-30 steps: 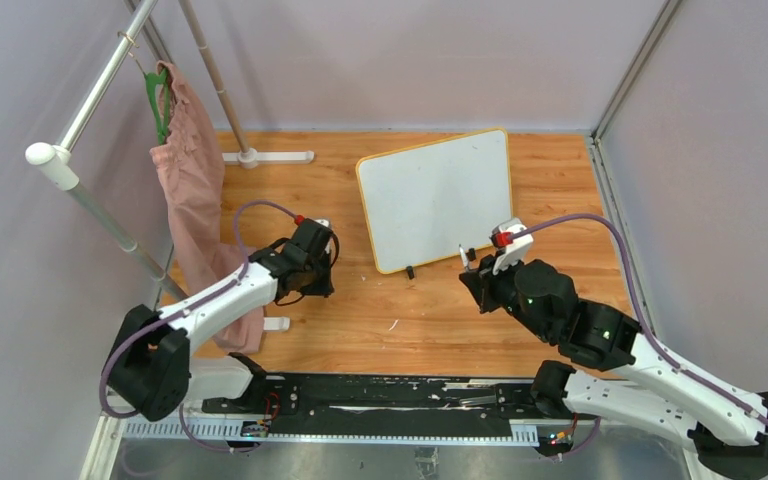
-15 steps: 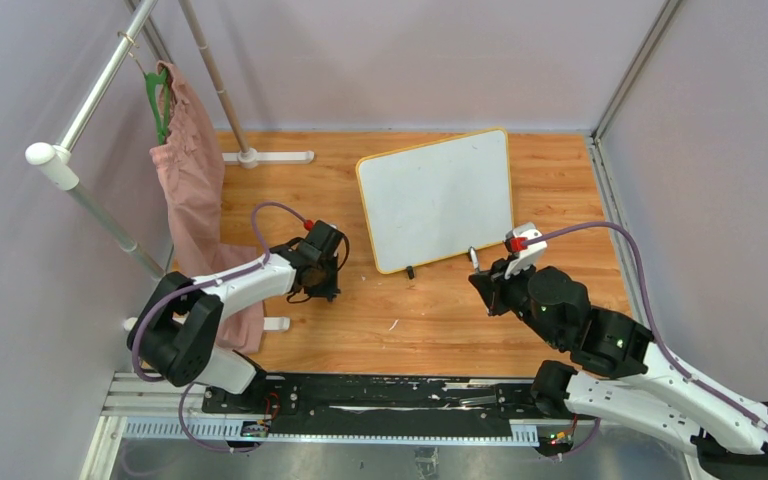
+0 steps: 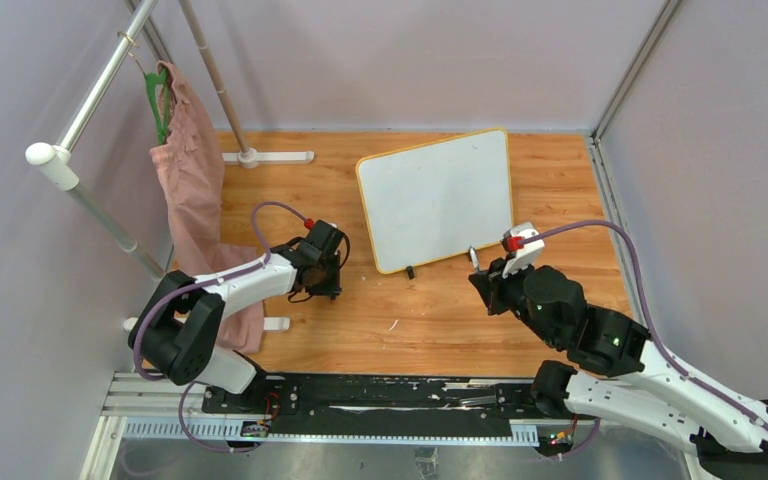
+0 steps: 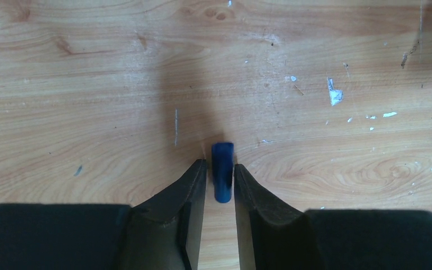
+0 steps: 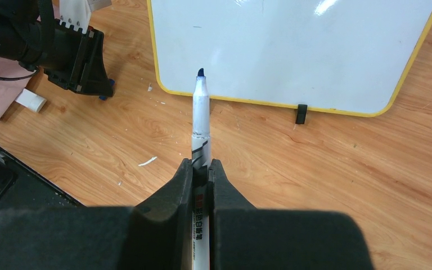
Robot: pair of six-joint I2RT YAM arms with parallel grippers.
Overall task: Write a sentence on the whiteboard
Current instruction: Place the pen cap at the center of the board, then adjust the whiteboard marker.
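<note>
The whiteboard [image 3: 438, 200] is white rimmed yellow-orange, the marker [image 5: 201, 112] white tipped blue, the cap [image 4: 223, 171] blue.

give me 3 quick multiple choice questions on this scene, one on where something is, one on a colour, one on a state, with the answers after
1. Where is the blue cap?
A) inside a drawer
B) between the fingers of the left gripper
C) in a cup

2. What colour is the rim of the whiteboard?
A) yellow-orange
B) green
C) black

3. What state is the marker in the right gripper in?
A) capped
B) uncapped, blue tip bare
C) snapped in two

Answers:
1 B, since the left wrist view shows the cap between that gripper's two fingers, just above the wooden tabletop.
2 A, since the thin edge reads yellow-orange in both the top view and the right wrist view.
3 B, since the right wrist view shows the white barrel clamped in the fingers, ending in a bare blue tip aimed at the board.
</note>
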